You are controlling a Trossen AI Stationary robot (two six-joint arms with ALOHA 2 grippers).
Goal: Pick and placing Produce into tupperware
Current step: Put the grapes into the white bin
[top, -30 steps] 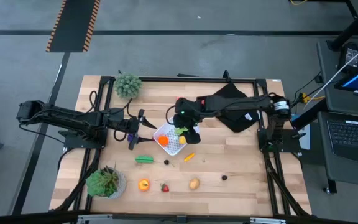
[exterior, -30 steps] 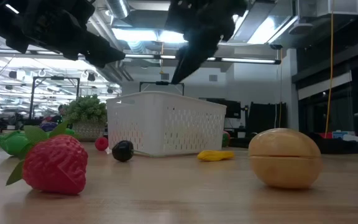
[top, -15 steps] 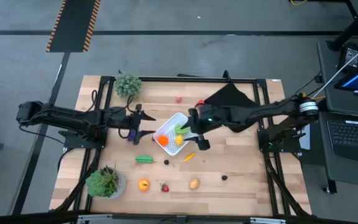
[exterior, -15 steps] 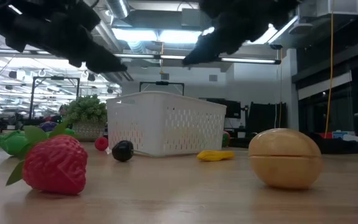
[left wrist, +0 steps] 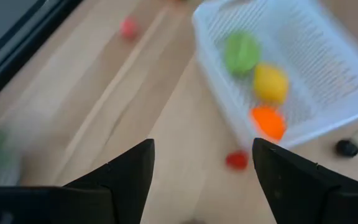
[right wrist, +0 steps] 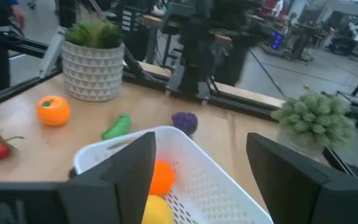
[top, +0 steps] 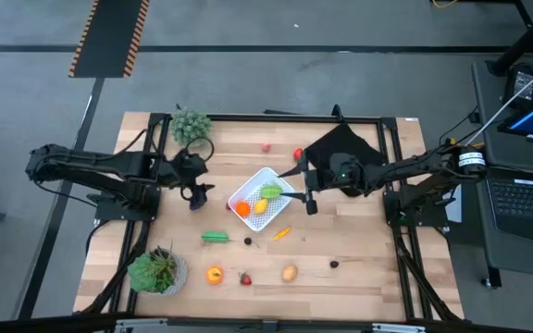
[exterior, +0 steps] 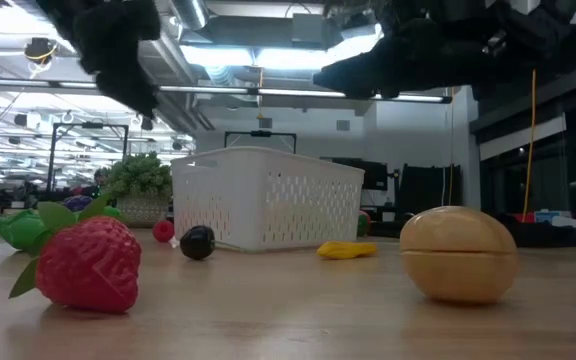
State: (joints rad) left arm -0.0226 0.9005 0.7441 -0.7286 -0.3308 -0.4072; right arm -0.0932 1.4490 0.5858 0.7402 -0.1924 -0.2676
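Observation:
The white tupperware point(top: 262, 196) stands mid-table on its bottom. It holds a green piece point(left wrist: 241, 53), a yellow piece point(left wrist: 270, 84) and an orange piece point(left wrist: 268, 122). Loose produce lies on the wood: a green vegetable point(top: 215, 237), a yellow chili point(top: 282, 233), an orange point(top: 214, 274), a strawberry point(exterior: 83, 265), a tan potato point(exterior: 458, 252), dark berries point(top: 247, 241) and red pieces point(top: 266, 146). My left gripper point(top: 197, 191) hangs open and empty, left of the tupperware, tipped downward. My right gripper point(top: 305, 190) is open and empty just right of it, about level.
Two potted plants stand at the far left point(top: 191, 126) and near left point(top: 158, 271). A black cloth point(top: 340, 148) lies at the far right under my right arm. A purple piece point(right wrist: 184, 121) lies beside the tupperware on my left gripper's side. Bare wood runs along the near right.
My right gripper has drawn back from above the tupperware toward the table's right edge, rising and tipping from pointing down to about level. My left gripper has moved a little sideways and tipped and rolled from level to pointing down. Both stayed open.

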